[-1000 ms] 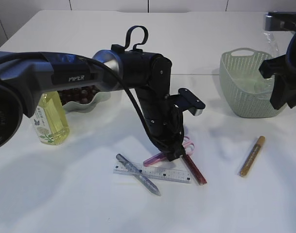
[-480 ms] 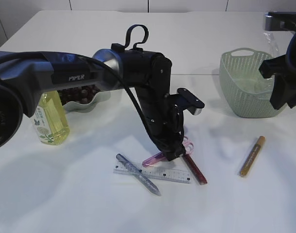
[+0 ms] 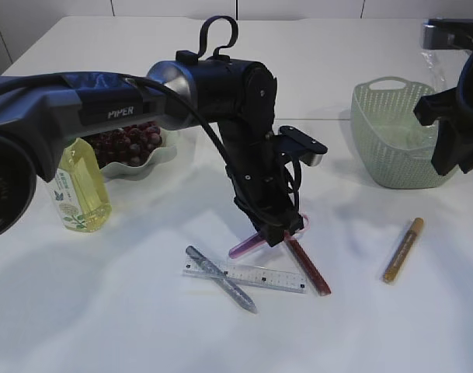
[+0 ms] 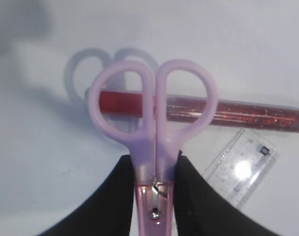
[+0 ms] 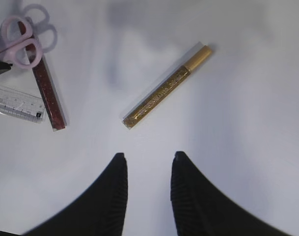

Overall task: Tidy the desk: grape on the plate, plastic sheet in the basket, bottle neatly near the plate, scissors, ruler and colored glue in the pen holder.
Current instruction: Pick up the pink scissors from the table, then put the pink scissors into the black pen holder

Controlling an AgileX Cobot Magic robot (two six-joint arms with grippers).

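While my left pincer grips the scissors, right pincer stands open, empty; ruler beside them awaits.

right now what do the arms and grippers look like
The left arm is matte black with a silver metal ring at one joint and white "PIPER" lettering; a black cable loops over its wrist. The left gripper and right gripper have smooth, angular black fingers.

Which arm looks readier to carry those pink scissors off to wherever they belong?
The left. Its fingers already clamp the pink scissors, tilted up off the table. The right gripper hovers empty, nearer the gold glue pen.
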